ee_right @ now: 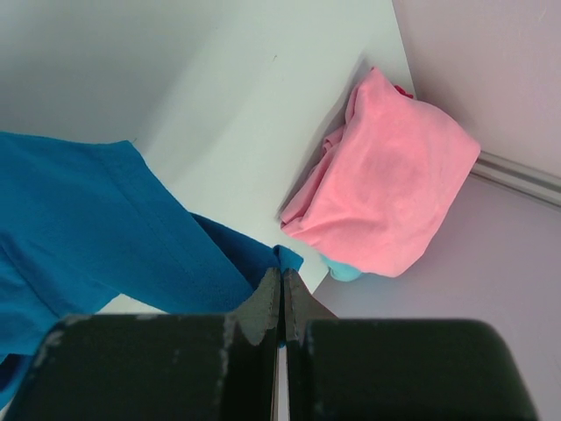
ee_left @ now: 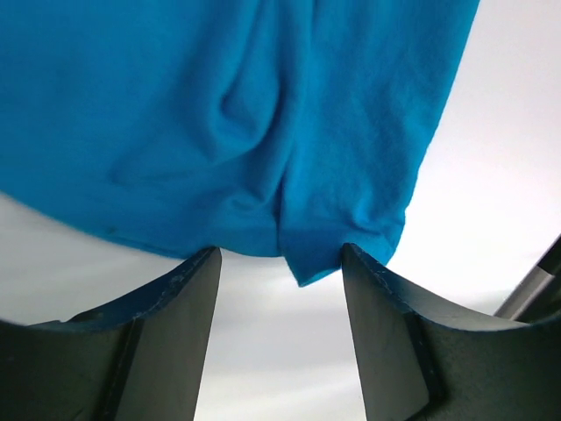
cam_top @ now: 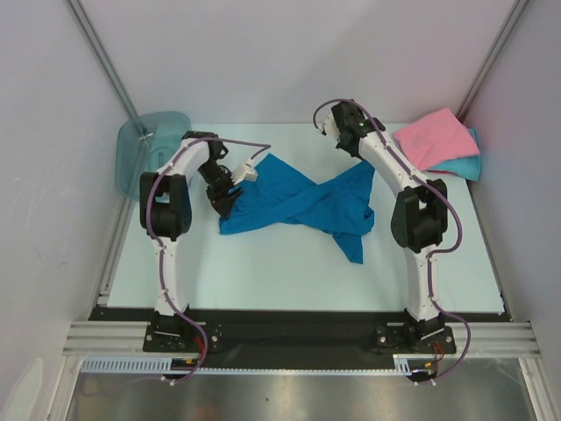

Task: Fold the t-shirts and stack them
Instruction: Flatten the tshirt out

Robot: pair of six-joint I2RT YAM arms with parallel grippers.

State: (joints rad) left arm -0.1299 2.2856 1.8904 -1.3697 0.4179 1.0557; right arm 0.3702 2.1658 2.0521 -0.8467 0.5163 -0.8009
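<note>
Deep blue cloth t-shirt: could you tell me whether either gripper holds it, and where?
Left gripper: open, jaws either side of the hem of the deep blue cloth t-shirt, not held. Right gripper: shut on a corner, holding it above the table.

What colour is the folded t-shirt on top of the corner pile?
Pink. The folded t-shirt shows best in the right wrist view.

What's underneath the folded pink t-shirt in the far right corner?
A turquoise t-shirt lies under the pink t-shirt; only its edge peeks out. The rest is covered.
</note>
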